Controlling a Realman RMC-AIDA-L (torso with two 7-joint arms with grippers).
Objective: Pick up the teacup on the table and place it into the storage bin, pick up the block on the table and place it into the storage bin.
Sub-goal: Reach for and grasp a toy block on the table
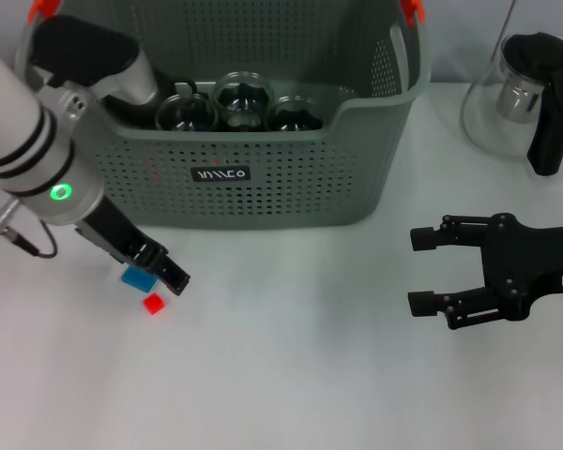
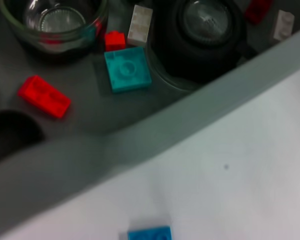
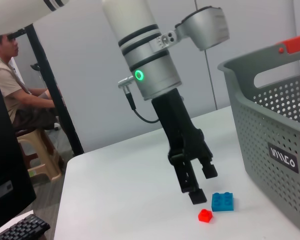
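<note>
White table (image 1: 291, 375), storage bin (image 1: 263, 183) holding glass teacups (image 1: 245, 98), both grippers' fingers spread.

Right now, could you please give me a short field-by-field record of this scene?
left gripper: open, poised over the blocks on the table
blue block: on table, in front of the storage bin
red block: on table, beside the blue one
storage bin: holds glass cups and several blocks
right gripper: open, idle, empty
glass teapot: right of bin
</note>
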